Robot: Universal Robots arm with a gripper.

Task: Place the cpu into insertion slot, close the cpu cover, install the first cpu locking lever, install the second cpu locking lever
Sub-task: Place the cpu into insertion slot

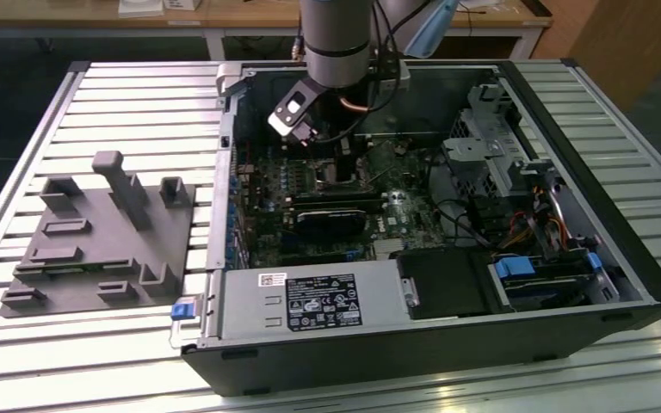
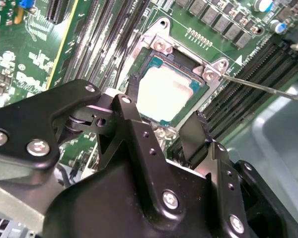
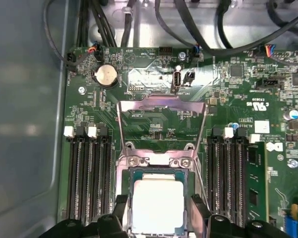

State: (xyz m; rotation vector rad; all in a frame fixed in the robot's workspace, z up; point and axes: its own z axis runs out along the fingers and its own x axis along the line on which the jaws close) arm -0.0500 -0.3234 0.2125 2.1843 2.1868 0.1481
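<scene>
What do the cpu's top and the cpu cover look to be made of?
The top of the cpu looks like metal, pale silvery-beige with a soft, matte sheen. The narrow rim around it is green, probably circuit-board laminate. By its thin edges and the open frame shape it holds, the cpu cover looks like thin sheet metal. It is silvery and fairly glossy, and its bar catches bright highlights.

The desk (image 1: 135,95) has a pale metal top of parallel slats. An open black computer case (image 1: 307,366) lies on its side across the middle and the exterior view's right. Just beside it, on the exterior view's left, sits a grey fixture plate (image 1: 89,245) with upright blocks.
</scene>
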